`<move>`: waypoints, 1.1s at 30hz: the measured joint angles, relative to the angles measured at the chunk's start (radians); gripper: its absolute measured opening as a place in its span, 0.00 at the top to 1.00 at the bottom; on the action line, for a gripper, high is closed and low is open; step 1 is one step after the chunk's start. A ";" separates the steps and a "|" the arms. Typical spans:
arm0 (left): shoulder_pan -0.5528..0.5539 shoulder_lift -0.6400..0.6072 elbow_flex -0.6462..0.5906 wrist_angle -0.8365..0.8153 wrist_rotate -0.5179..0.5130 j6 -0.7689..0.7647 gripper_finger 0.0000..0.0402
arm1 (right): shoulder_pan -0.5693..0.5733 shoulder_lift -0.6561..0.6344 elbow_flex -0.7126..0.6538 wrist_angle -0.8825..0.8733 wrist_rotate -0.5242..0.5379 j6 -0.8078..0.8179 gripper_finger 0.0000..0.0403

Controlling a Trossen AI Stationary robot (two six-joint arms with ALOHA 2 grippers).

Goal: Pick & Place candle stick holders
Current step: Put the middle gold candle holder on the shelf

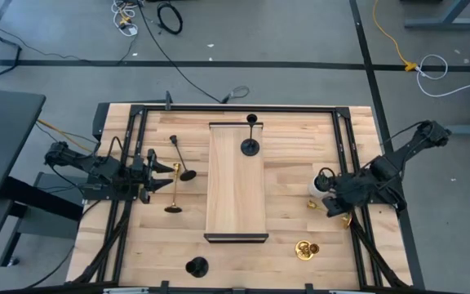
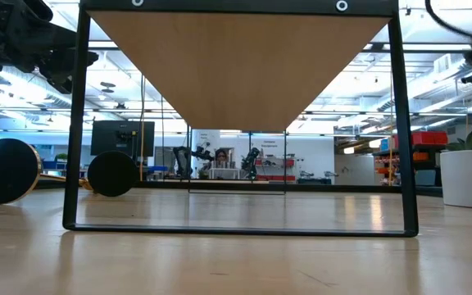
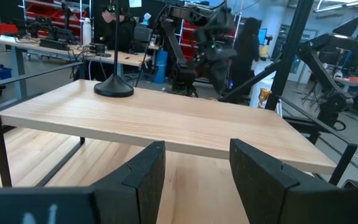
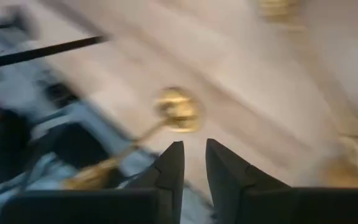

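A black candle stick holder (image 1: 250, 145) stands on its round base on the raised wooden shelf (image 1: 237, 196), also seen in the left wrist view (image 3: 113, 86). Another black holder (image 1: 182, 159) and a gold holder (image 1: 174, 189) lie on the table beside my left gripper (image 3: 194, 174), which is open, level and empty. A gold holder (image 4: 176, 112) lies on its side just beyond my right gripper (image 4: 194, 158). That gripper slants down near the table's right edge, with a narrow empty gap between its fingers. Another gold holder (image 1: 306, 250) and a black one (image 1: 196, 267) sit near the front.
A small white pot (image 1: 323, 180) stands just left of my right gripper, with a gold piece (image 1: 311, 204) beside it. Black frame rails (image 1: 357, 163) run along the table's sides. The shelf's black legs (image 2: 76, 123) stand at mid-table.
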 joint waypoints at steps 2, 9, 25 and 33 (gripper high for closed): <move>0.000 0.000 0.000 0.000 0.000 0.000 0.55 | 0.000 0.000 0.000 -0.076 -0.021 0.012 0.85; 0.000 0.000 0.000 0.000 0.000 0.002 0.55 | 0.000 0.004 0.000 -0.096 0.009 0.015 0.86; 0.000 0.000 0.000 0.000 0.000 0.001 0.55 | -0.001 0.071 0.000 -0.090 0.280 -0.143 0.86; 0.000 0.000 0.000 0.000 0.000 0.001 0.55 | -0.011 0.149 0.000 -0.099 0.211 -0.210 0.88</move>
